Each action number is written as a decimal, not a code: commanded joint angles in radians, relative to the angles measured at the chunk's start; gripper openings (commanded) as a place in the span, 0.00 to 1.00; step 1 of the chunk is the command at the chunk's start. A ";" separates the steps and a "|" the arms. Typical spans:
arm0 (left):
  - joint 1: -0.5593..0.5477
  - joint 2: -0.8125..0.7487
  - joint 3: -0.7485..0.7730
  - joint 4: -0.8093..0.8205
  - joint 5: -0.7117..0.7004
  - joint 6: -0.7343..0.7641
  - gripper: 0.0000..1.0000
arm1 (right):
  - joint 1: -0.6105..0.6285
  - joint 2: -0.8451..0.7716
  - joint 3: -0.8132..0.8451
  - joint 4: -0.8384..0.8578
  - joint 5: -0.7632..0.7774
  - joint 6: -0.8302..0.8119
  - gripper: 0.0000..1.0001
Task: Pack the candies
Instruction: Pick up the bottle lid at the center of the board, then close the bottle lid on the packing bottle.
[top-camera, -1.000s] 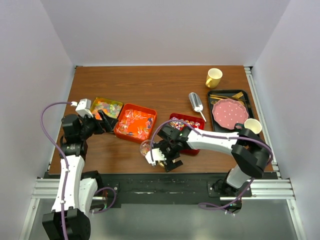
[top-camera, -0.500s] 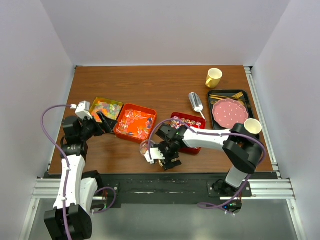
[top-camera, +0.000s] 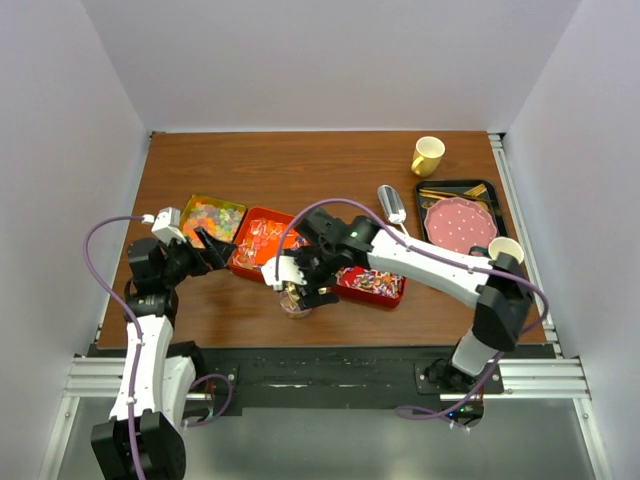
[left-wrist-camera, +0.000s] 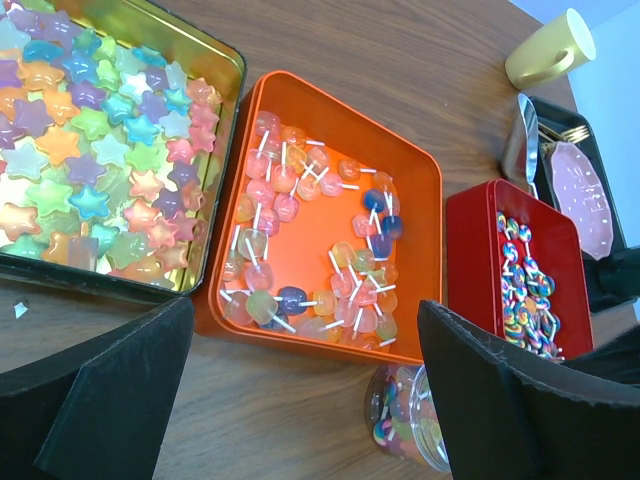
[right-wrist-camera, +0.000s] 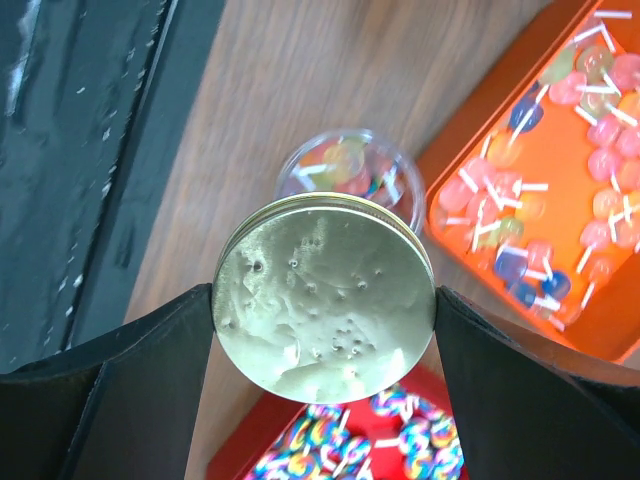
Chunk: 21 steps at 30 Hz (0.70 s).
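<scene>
Star-shaped gummy candies fill a gold tin (top-camera: 212, 215) (left-wrist-camera: 90, 150). Clear-wrapped lollipops lie in an orange tray (top-camera: 268, 245) (left-wrist-camera: 320, 240). Swirled lollipops lie in a red tray (top-camera: 375, 282) (left-wrist-camera: 525, 280). A clear jar (top-camera: 297, 304) (left-wrist-camera: 405, 430) (right-wrist-camera: 350, 170) holds mixed candies in front of the orange tray. My right gripper (top-camera: 297, 278) (right-wrist-camera: 325, 310) is shut on a round gold lid (right-wrist-camera: 325, 290) and holds it just above the jar. My left gripper (top-camera: 212, 250) (left-wrist-camera: 300, 400) is open and empty, by the near left corner of the orange tray.
A yellow mug (top-camera: 427, 155) stands at the back right. A metal scoop (top-camera: 392, 205) lies behind the red tray. A black tray (top-camera: 484, 190) holds a pink dotted plate (top-camera: 459, 225) and gold cutlery. A white cup (top-camera: 506, 251) stands at the right.
My right gripper has lifted the gold lid up and slightly back and left, to above the jar. The left arm has barely moved.
</scene>
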 joint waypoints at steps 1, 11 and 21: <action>0.008 -0.026 -0.004 0.047 0.016 -0.006 0.98 | 0.018 0.110 0.088 -0.027 0.032 0.009 0.81; 0.008 -0.055 -0.006 0.038 -0.004 0.006 0.98 | 0.020 0.304 0.246 -0.098 0.087 0.004 0.80; 0.010 -0.049 -0.020 0.067 0.005 -0.004 0.98 | 0.059 0.346 0.269 -0.156 0.121 0.032 0.80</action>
